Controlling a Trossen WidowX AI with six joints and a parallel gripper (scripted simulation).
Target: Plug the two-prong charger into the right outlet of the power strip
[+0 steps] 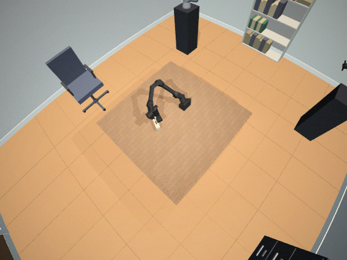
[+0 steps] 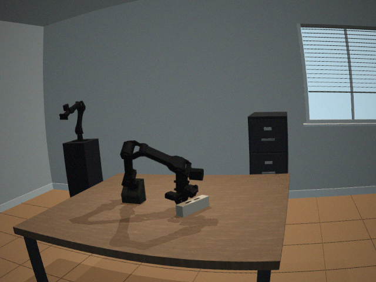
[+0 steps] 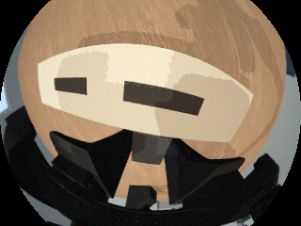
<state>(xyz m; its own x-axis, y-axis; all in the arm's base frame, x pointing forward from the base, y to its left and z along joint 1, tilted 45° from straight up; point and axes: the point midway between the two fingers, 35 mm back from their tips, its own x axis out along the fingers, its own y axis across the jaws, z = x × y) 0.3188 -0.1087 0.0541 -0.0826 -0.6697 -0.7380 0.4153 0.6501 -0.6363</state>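
Note:
The cream power strip (image 1: 158,128) (image 2: 194,208) (image 3: 113,110) lies on the table, with two dark recesses in its top. In the wrist view the left recess (image 3: 71,86) is short and the right recess (image 3: 163,98) is longer. My gripper (image 3: 150,130) (image 2: 180,202) is shut on the dark grey charger (image 3: 150,151), which sits between the fingertips at the strip's near long edge in the wrist view. Both recesses show uncovered there. The prongs are hidden, and I cannot tell how high the charger is above the strip or table.
The wooden table (image 1: 182,164) (image 2: 242,233) carries the arm's dark base (image 1: 185,104) (image 2: 133,194). The arm's shadows fall across the table and the strip. An office chair (image 1: 84,84), dark pedestals and a filing cabinet (image 2: 267,145) stand away from the work area.

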